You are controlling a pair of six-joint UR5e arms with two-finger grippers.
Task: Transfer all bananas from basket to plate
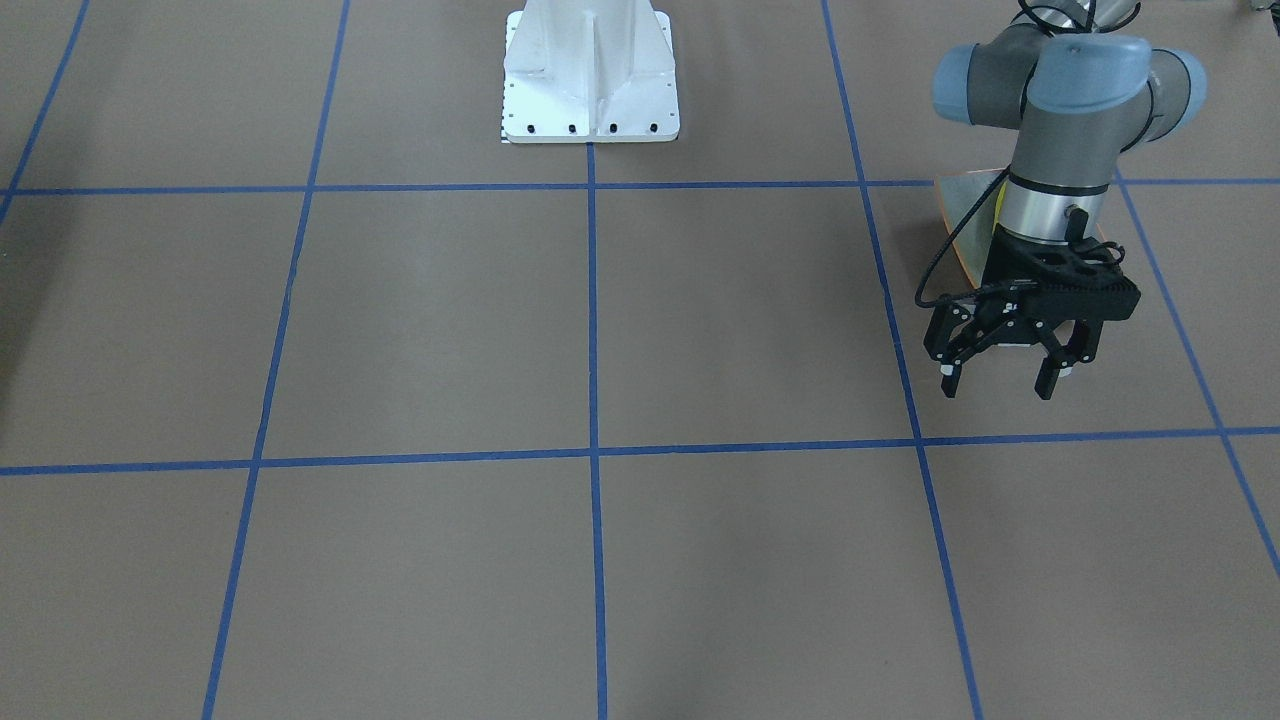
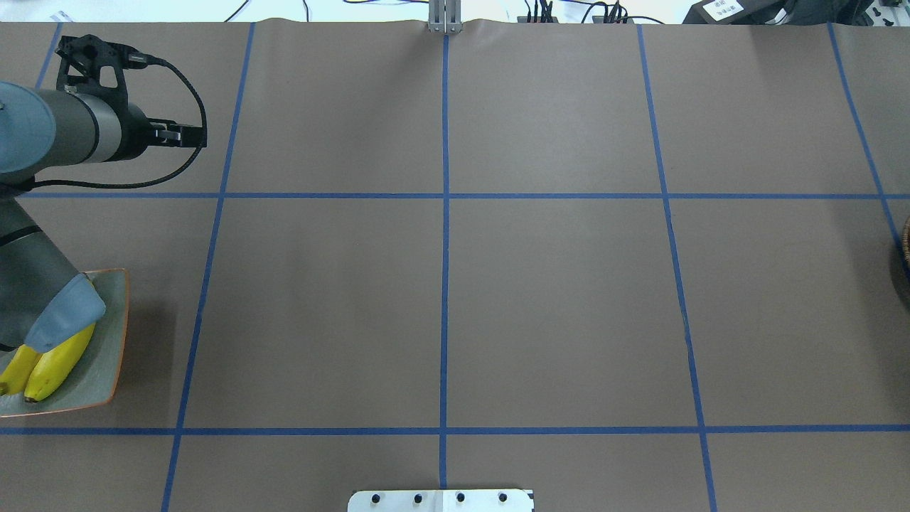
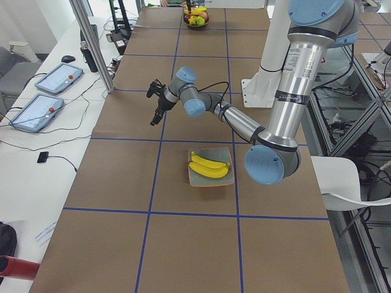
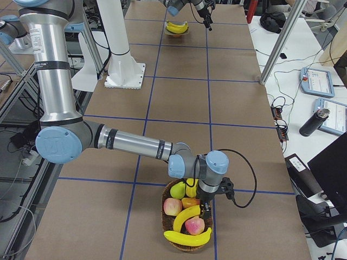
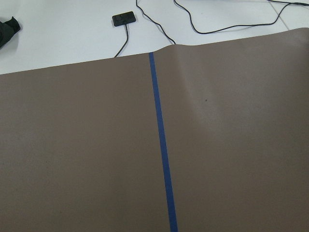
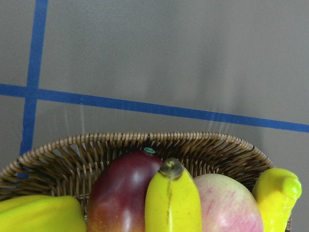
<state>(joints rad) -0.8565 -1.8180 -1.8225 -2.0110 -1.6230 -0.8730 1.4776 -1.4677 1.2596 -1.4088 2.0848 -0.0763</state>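
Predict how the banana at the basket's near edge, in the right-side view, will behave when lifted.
Probably stiff: the banana holds its curve along the basket rim. Its smooth, rounded skin may slip or swivel if pinched off-centre. Curved, it seems unlikely to roll far.

Two bananas (image 3: 208,165) lie on the plate (image 3: 209,182) — others in the basket (image 6: 63,157), well apart.

Woven wicker basket (image 6: 203,145), smooth glossy bananas (image 6: 173,205), matt paper table cover (image 2: 554,299)

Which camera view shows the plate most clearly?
Exterior left: the whole plate shows, with two bananas on it. Overhead, the left arm hides part of it; front-facing gives only a sliver; exterior right shows it far and small.
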